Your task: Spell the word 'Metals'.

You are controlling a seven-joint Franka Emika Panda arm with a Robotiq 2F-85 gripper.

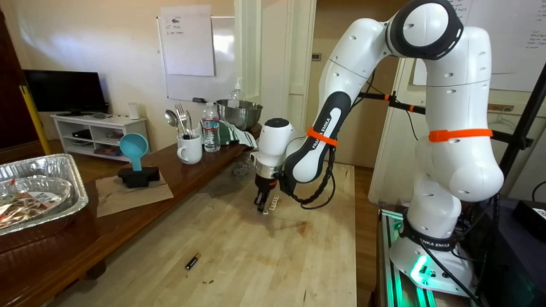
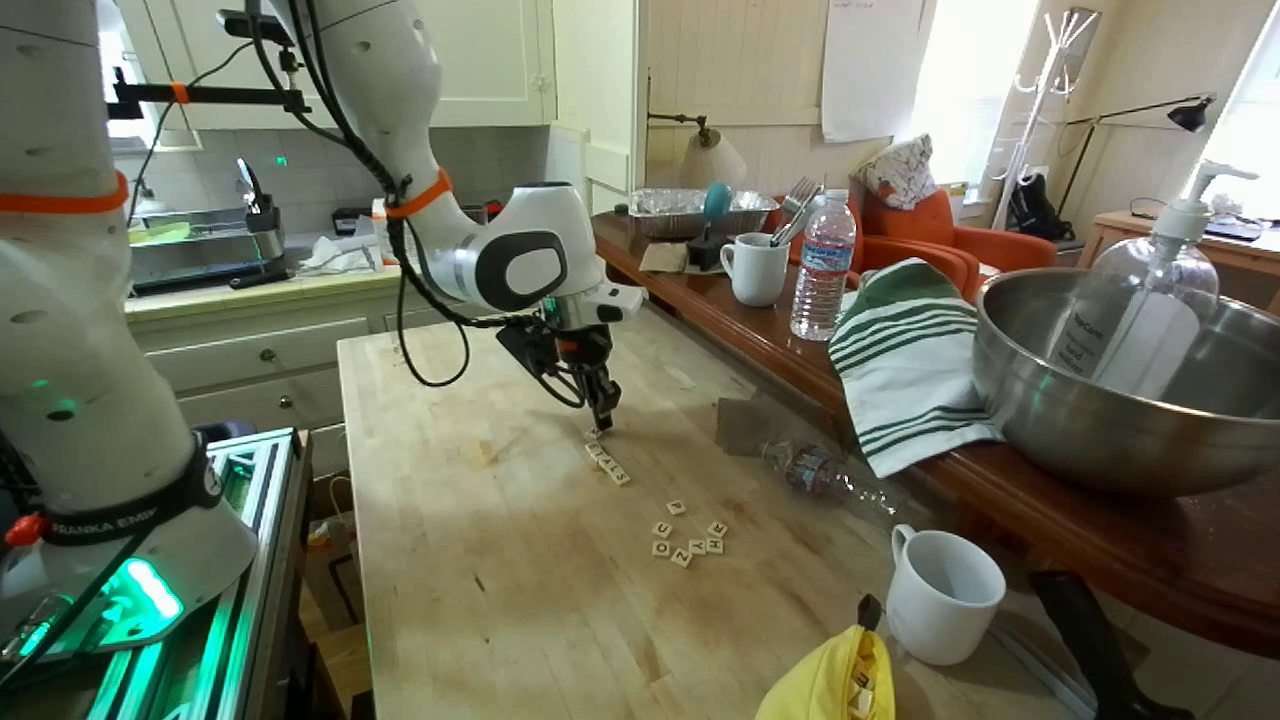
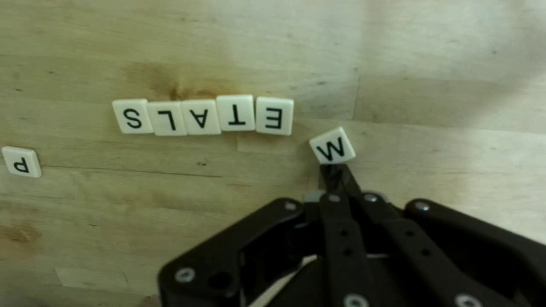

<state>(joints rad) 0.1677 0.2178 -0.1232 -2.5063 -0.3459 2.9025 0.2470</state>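
On the desk [image 3: 426, 51], the E tile [image 3: 274, 116], T tile [image 3: 235, 113], A tile [image 3: 200, 117], L tile [image 3: 166, 118] and S tile [image 3: 132, 116] form a row, right to left in the wrist view; its long axis runs across that view, the letters' tops pointing to the bottom edge. The M tile [image 3: 332, 146] lies near the E tile but apart, skewed, its top pointing down and slightly right. The claw [image 3: 336, 169] has its fingers pressed together at that tile's lower edge; whether they touch it is hard to tell.
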